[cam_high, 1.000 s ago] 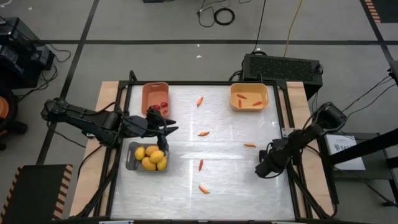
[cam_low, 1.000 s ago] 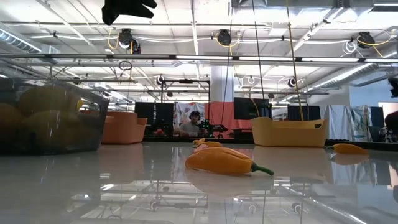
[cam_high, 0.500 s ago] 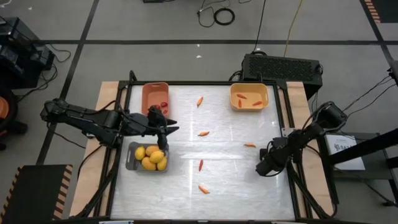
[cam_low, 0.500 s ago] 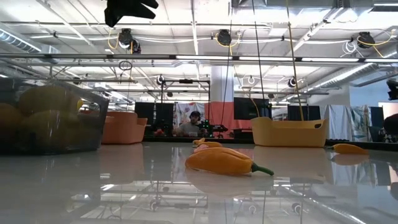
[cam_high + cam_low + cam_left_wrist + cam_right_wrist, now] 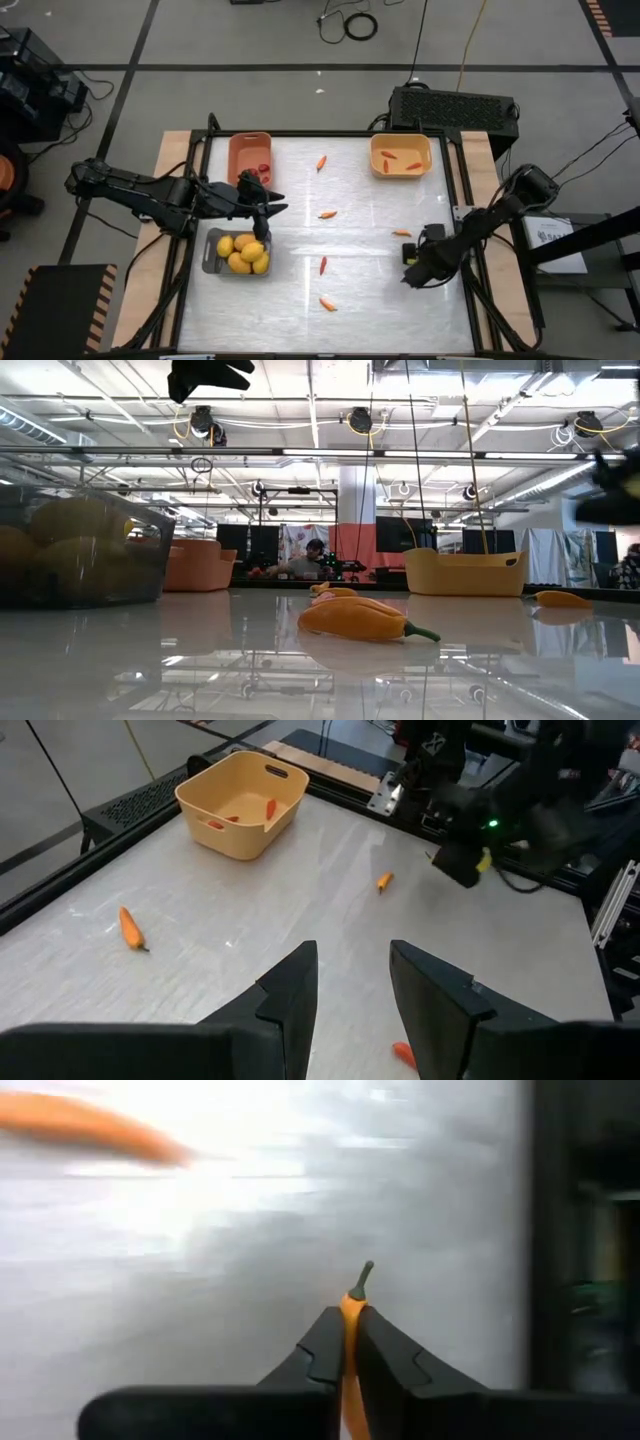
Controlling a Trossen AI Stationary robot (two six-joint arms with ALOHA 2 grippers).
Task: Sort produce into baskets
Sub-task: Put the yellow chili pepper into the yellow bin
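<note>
My right gripper (image 5: 350, 1318) is shut on a slim orange pepper (image 5: 349, 1308) over the table's right part (image 5: 412, 268), beside a loose pepper (image 5: 401, 233). My left gripper (image 5: 352, 982) is open and empty, above the far edge of the grey tray (image 5: 212, 262) that holds several yellow fruits (image 5: 243, 253). The salmon tray (image 5: 240, 150) holds dark red pieces (image 5: 263, 169). The yellow tray (image 5: 400, 172) holds peppers (image 5: 389, 155). Other peppers lie on the table (image 5: 327, 214), (image 5: 322, 265), (image 5: 327, 303). My right gripper pinches the orange pepper between its two fingers near its stem end (image 5: 350, 1298). The pepper lies along the fingers, and its green stem (image 5: 363, 1273) sticks out past the fingertips. The low view shows my left gripper (image 5: 610, 495) well above the table top.
One more pepper (image 5: 321, 162) lies near the far edge between the salmon and yellow trays. A black box (image 5: 455, 108) stands behind the table's far right corner. The middle of the white table top (image 5: 370, 270) has open room between the loose peppers.
My right gripper has moved a little toward the table's left edge, nearer the loose pepper, and its wrist has turned. The trays and the loose peppers lie where they were.
</note>
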